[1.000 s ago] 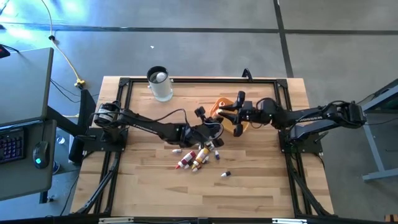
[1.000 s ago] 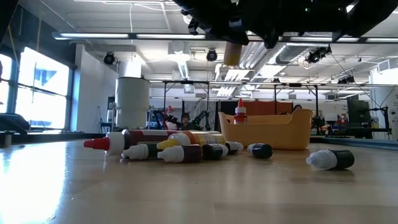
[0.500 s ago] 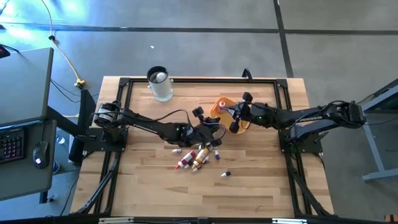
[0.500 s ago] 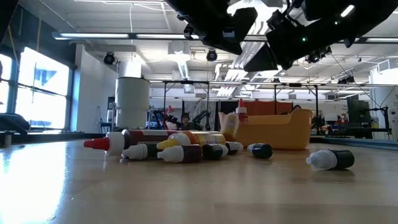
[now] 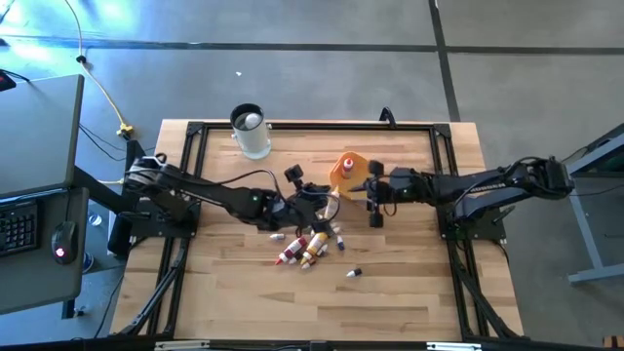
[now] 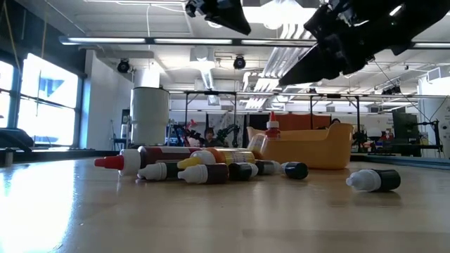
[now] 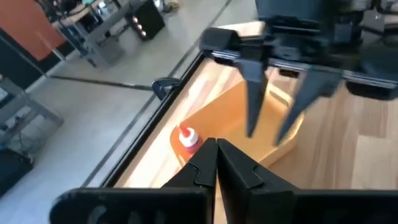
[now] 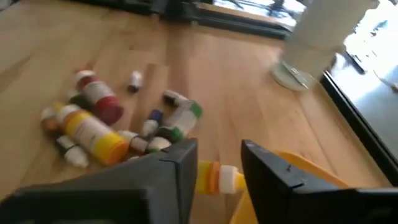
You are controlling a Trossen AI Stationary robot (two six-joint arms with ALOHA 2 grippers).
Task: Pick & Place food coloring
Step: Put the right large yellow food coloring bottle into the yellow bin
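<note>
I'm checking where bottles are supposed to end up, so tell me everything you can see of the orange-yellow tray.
The orange-yellow tray is a small open bin of smooth, plastic-looking material with raised walls and a curved rim. It sits flat on the wooden table, right of the loose bottle pile. One red-capped bottle stands upright in it. The right tool hangs open by it, not touching.

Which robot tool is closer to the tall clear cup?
Left. The left tool sits mid-table, nearer the cup at the far edge. The right tool is beyond the orange tray, farther away.
</note>
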